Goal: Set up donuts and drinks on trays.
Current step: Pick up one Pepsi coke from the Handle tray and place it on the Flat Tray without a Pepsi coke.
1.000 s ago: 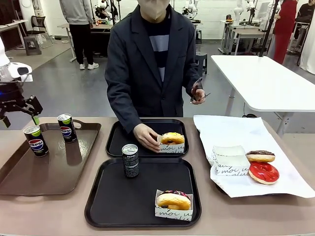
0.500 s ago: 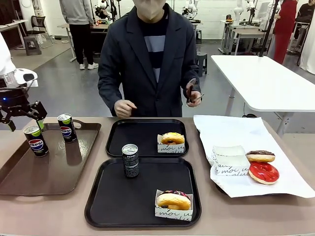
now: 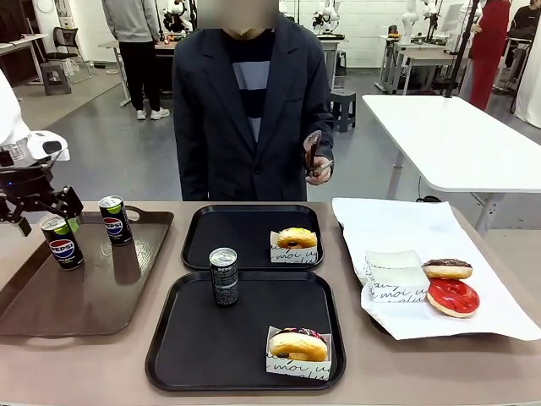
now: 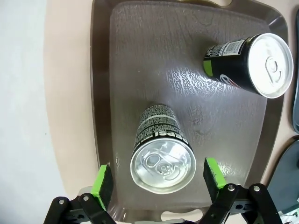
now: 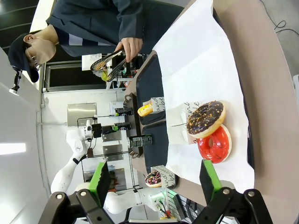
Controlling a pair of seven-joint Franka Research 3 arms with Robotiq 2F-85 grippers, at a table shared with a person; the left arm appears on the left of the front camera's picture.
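Observation:
My left gripper (image 3: 42, 218) hangs open just above a Pepsi can (image 3: 61, 242) on the brown tray (image 3: 101, 296). In the left wrist view that can (image 4: 162, 161) stands between the green pads of the gripper (image 4: 159, 179), untouched. A second Pepsi can (image 3: 114, 220) (image 4: 250, 65) stands beside it. The far black tray (image 3: 228, 241) holds a sleeved donut (image 3: 296, 244). On the near black tray (image 3: 194, 338) are a dark grey can (image 3: 223, 276) and a sleeved donut (image 3: 297, 347). My right gripper (image 5: 152, 179) is open and holds nothing.
At the right, a white paper sheet (image 3: 406, 228) carries a chocolate donut (image 3: 447, 269) (image 5: 205, 116), a red-iced donut (image 3: 452, 297) (image 5: 215, 143) and empty paper sleeves (image 3: 393, 275). The person stands behind the far tray holding tongs (image 3: 314, 156) at chest height.
The person's hand has left the donut on the far tray and drawn back. My left gripper has come down and to the right over the nearer Pepsi can.

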